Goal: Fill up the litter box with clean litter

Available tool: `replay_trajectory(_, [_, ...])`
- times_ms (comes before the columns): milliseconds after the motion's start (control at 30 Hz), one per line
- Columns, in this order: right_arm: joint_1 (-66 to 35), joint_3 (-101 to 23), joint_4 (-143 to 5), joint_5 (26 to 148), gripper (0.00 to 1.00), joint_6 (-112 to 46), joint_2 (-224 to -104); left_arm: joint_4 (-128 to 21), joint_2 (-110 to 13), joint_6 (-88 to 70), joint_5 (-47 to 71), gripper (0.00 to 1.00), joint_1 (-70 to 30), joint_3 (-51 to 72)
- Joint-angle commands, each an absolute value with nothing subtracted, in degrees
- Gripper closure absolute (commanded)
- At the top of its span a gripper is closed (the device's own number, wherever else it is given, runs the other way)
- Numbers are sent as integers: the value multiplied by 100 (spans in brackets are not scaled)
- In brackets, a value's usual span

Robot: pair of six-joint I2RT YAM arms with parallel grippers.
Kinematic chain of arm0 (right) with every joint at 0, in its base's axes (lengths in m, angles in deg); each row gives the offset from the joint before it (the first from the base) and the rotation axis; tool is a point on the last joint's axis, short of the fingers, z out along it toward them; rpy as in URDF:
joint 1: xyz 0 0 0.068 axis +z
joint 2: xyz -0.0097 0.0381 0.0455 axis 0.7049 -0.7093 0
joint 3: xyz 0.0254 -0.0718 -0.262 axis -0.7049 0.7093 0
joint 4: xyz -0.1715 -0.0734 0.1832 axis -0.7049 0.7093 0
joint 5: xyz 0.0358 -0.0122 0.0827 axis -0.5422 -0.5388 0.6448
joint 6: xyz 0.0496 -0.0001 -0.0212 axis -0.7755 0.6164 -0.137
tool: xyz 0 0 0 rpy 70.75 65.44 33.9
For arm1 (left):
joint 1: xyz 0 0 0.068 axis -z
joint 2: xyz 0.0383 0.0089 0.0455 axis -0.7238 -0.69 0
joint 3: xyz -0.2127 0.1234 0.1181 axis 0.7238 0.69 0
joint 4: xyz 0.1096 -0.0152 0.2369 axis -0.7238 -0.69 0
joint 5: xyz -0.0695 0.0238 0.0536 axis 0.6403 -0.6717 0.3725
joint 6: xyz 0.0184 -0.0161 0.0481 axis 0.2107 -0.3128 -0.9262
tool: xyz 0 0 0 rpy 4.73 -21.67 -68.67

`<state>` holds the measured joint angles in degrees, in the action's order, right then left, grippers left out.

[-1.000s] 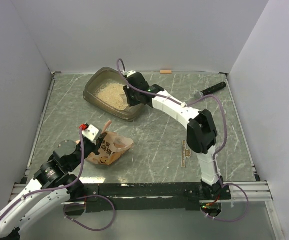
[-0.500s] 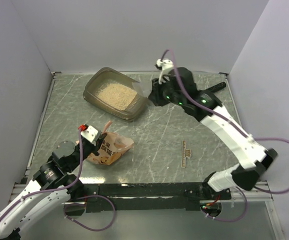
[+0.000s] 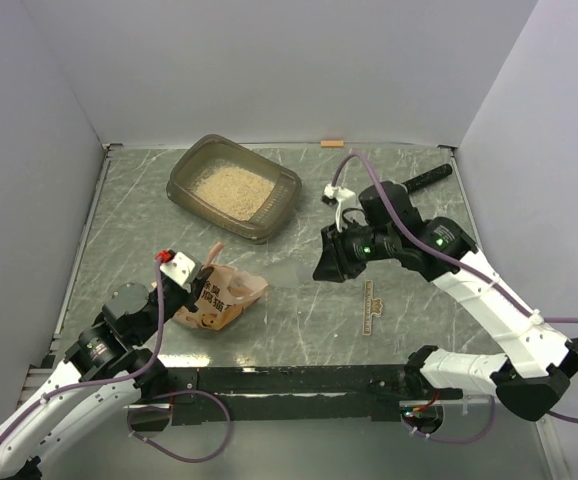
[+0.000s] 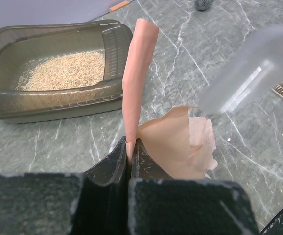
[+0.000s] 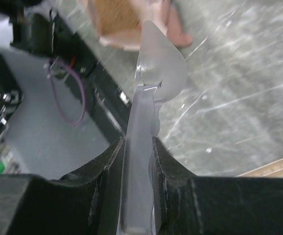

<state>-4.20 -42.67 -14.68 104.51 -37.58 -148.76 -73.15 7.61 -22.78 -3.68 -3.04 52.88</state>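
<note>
The litter box [image 3: 285,190] stands at the back left with beige litter [image 3: 231,187] inside; it also shows in the left wrist view [image 4: 113,44]. The orange-pink pouch [image 3: 224,297] lies open at the front left. My left gripper [image 3: 195,287] is shut on the pouch's upright edge strip [image 4: 137,73]. My right gripper [image 3: 322,266] is shut on the handle of a clear plastic scoop [image 5: 157,68], held above the table right of the pouch. The pouch mouth [image 5: 119,19] shows beyond the scoop. The scoop looks empty in the left wrist view [image 4: 251,73].
A black microphone-like stick [image 3: 424,178] lies at the back right. A small wooden ruler [image 3: 374,305] lies right of centre near the front. A small orange tag [image 3: 331,143] sits at the back wall. Grey walls enclose the table on three sides.
My right arm has lifted the scoop away from the litter box, swung right, then come forward to the table's middle near the pouch. My left arm and the pouch have not moved.
</note>
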Motion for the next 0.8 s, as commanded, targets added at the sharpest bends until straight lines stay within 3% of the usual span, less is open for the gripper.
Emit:
replay_trajectory(0, [-413,-3981,-1698,11034,100,-3889,-14620,-7040,750,-2139,-165,99,-286,5152])
replay_trajectory(767, [-70,-4534,-2692,11843,100,-4258,-16420,-6978,732,-2131,319,99,-286,5170])
